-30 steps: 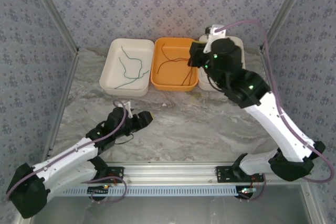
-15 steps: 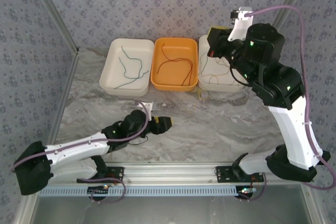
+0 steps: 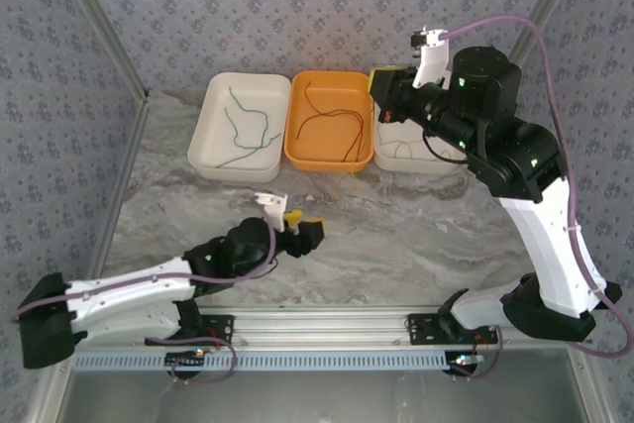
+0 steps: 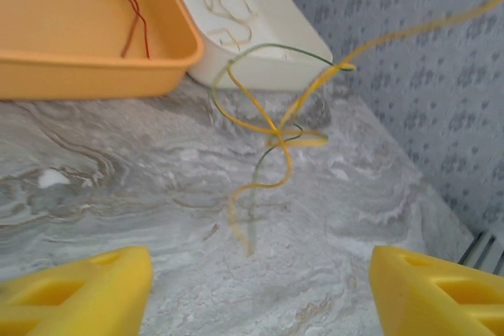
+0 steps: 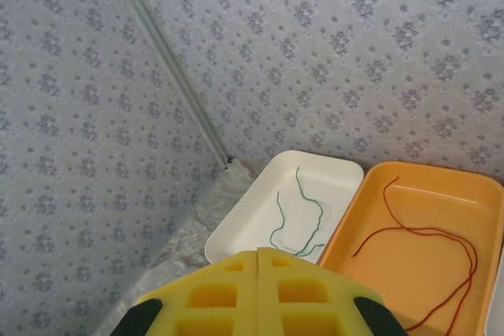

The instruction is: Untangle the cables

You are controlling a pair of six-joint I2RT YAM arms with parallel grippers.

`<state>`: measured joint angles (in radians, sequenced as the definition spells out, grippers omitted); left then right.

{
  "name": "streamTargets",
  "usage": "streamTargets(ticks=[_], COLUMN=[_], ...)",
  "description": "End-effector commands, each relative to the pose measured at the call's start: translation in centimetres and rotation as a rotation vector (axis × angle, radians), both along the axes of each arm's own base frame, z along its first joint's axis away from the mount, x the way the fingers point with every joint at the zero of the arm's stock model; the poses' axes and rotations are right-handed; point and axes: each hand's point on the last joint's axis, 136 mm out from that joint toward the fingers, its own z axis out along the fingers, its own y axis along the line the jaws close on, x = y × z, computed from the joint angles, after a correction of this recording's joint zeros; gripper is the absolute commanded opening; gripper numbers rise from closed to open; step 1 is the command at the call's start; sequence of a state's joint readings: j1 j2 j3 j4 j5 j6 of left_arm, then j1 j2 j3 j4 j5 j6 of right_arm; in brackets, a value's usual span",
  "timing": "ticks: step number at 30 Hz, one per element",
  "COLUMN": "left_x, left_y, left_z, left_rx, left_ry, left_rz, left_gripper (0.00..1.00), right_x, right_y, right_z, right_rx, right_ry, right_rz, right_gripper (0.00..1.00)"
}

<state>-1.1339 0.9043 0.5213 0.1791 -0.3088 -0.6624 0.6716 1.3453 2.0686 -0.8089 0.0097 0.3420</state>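
Patterned grey walls (image 3: pixel 297 7) close in a marble table (image 3: pixel 416 235). Three trays sit in a row at its far side. The left tray (image 3: pixel 208 141) is white and holds a curly green wire (image 3: pixel 250 131). The orange tray (image 3: pixel 327 165) in the middle holds a red wire (image 3: pixel 332 121). The right tray (image 3: pixel 421 163), also white, holds thin tan wires (image 3: pixel 401 151).

The right gripper (image 3: pixel 381 96) is raised above the left end of the right tray. In its wrist view the yellow pads (image 5: pixel 307 304) press together with only a seam between them. Whether a wire is pinched there cannot be told.

The left gripper (image 3: pixel 302 233) is low over the table, in front of the orange tray and apart from it. Its claw is wide, with nothing between the pads (image 4: pixel 87 293).

Ahead of it, a knot (image 4: pixel 279 135) of yellow and green wire hangs before the gap between the orange and right trays. The knot's loose ends trail down toward the marble. A green loop (image 4: pixel 283 49) arches over the knot. One yellow strand (image 4: pixel 409 33) runs from it up to the right and out of the wrist view.
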Motion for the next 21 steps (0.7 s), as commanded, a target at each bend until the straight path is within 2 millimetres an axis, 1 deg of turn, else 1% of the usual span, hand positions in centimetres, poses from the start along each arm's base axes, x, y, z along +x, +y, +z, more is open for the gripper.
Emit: streamTargets(ticks=[1,3,4,5,6,8,11,15,18,20,21], left_x=[0.8,1.1,1.3,1.4,1.5,1.5,1.9,4.0,5.7,6.3,6.5], left_y=[3.1,4.0,3.9,3.7,3.3,1.9,-0.2,-1.9,-1.9,-2.2,-2.3], left_z=[1.5,0.9,0.5,0.2,0.1,0.3,-0.3,-2.0,-3.0,-3.5,-4.0], left_rx=[-0.037,-0.048,-0.055,-0.068,-0.081,-0.091,-0.046,-0.004,-0.052,-0.101,-0.099], left_ry=[0.015,0.086,0.132,0.168,0.189,0.19,0.201,0.3,0.366,0.406,0.434], left_rz=[0.118,0.136,0.12,0.107,0.09,0.037,-0.03,-0.051,0.001,0.002,0.008], left_gripper=[0.69,0.69,0.7,0.73,0.77,0.82,0.84,0.84,0.85,0.85,0.84], right_x=[-0.6,-1.1,-1.3,-1.5,-1.5,-1.7,-2.1,-2.9,-3.0,-3.1,-3.1], right_y=[0.7,1.2,1.4,1.5,1.5,1.5,1.8,2.1,2.1,2.1,2.1], right_z=[-1.5,-1.6,-1.6,-1.7,-1.9,-2.1,-2.5,-3.4,-4.5,-5.2,-5.7], right_rx=[-0.065,-0.063,-0.062,-0.066,-0.071,-0.078,-0.082,-0.093,-0.099,-0.1,-0.1], right_ry=[0.004,-0.01,-0.019,-0.02,-0.019,-0.021,-0.028,-0.041,-0.028,-0.023,-0.02], right_rz=[0.074,0.12,0.142,0.152,0.155,0.162,0.196,0.248,0.261,0.267,0.269], right_gripper=[0.0,0.0,0.0,0.0,0.0,0.0,0.0,0.0,0.0,0.0,0.0])
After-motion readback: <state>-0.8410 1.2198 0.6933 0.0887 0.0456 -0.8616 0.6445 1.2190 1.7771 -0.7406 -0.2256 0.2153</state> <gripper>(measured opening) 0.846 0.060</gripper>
